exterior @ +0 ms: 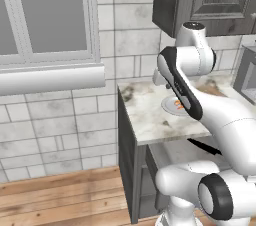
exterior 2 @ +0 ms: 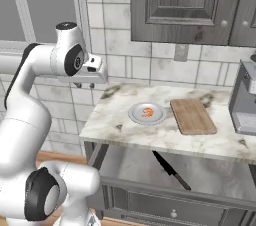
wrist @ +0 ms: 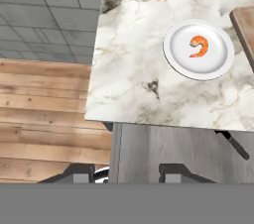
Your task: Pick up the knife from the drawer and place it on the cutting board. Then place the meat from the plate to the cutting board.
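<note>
Step one pending: knife (exterior 2: 171, 171) lies in open drawer (exterior 2: 210, 172). Gripper (exterior 2: 84, 85) parted, empty, high above counter corner; next descend to handle.

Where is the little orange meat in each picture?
Left base view: the meat peeks out right of centre, beside the robot's arm.
Right base view: near the middle, left of the cutting board.
Hand view: upper right.
Shared landmark: the round plate it lies on.

White rounded arm (exterior 2: 30, 105) w/ black joint bands, grey caps.
</note>
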